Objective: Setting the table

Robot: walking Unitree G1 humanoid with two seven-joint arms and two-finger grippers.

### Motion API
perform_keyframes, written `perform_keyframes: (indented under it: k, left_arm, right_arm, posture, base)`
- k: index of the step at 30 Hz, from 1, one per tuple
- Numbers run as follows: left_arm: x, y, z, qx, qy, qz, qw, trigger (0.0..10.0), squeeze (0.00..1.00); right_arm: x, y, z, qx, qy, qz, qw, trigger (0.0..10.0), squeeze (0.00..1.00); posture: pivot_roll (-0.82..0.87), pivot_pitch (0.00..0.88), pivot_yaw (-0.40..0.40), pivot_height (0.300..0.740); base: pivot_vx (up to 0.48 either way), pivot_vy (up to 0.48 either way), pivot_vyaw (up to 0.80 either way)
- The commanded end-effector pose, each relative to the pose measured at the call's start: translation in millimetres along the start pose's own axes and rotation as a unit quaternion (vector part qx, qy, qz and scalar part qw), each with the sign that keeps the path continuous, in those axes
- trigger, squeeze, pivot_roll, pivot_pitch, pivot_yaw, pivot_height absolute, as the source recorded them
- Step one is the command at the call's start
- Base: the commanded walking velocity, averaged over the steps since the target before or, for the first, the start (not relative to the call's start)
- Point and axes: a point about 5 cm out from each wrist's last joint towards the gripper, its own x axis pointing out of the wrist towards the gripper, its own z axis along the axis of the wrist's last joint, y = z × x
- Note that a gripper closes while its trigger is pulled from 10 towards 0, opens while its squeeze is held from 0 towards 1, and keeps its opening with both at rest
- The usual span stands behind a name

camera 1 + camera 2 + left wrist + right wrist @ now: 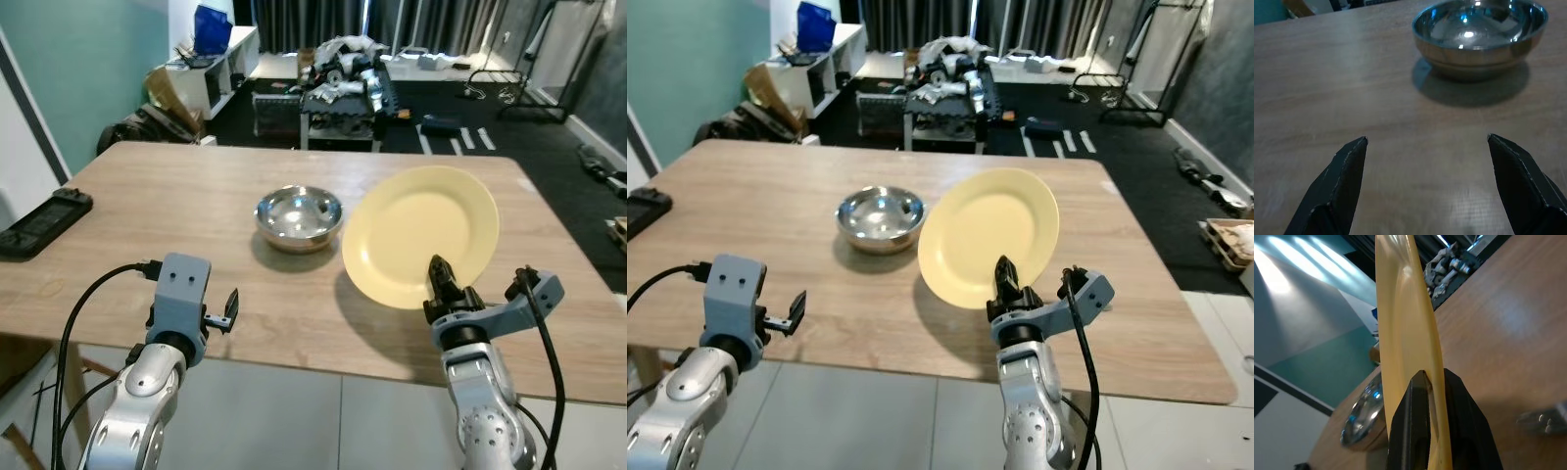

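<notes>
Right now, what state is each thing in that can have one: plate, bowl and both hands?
Round pale yellow plate: lifted off the wooden table, tilted, gripped at its near rim.
Shiny steel bowl: upright on the table, empty.
Right hand: shut on the plate's rim.
Left hand: open, low above the table, pointed towards the bowl, holding nothing.

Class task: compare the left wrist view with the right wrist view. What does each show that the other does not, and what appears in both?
The left wrist view alone shows the left gripper, its two black fingers spread wide above bare wood, pointing towards the bowl. The right wrist view alone shows the yellow plate seen edge-on, its rim clamped between the right gripper's fingers, with cluttered shelving beyond the table's far edge. Both show the steel bowl and the wooden table.
</notes>
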Motion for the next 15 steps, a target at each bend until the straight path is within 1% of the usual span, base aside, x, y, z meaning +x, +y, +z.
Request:
perform_keyframes:
  k: [1,7,10,15]
  left_arm:
    - [0.1,3.0,-2.3,0.006,0.003,0.007,1.0,10.0,0.0]
    - [0.5,2.7,-2.2,0.006,0.002,0.005,1.0,10.0,0.0]
    - [0.3,2.5,-2.5,0.005,0.001,0.005,1.0,10.0,0.0]
    - [0.1,0.7,-2.4,0.005,0.0,0.0,1.0,10.0,0.0]
  right_arm:
    - [0.2,4.1,-0.1,-0.003,-0.005,0.006,1.0,10.0,0.0]
    - [0.5,2.8,3.2,-0.012,-0.013,0.001,1.0,10.0,0.0]
    - [1.3,1.3,5.8,-0.031,-0.019,-0.001,0.999,10.0,0.0]
    - [1.2,-0.4,6.4,-0.043,-0.016,0.003,0.999,10.0,0.0]
  posture:
    - [0.18,0.044,0.091,0.74]
    - [0.18,0.048,0.091,0.74]
    - [0.18,0.048,0.09,0.74]
    - [0.18,0.046,0.088,0.74]
  base:
    - [0.446,0.0,0.0]
    - [0.449,0.0,0.0]
    - [0.45,0.0,0.0]
    - [0.45,0.0,0.0]
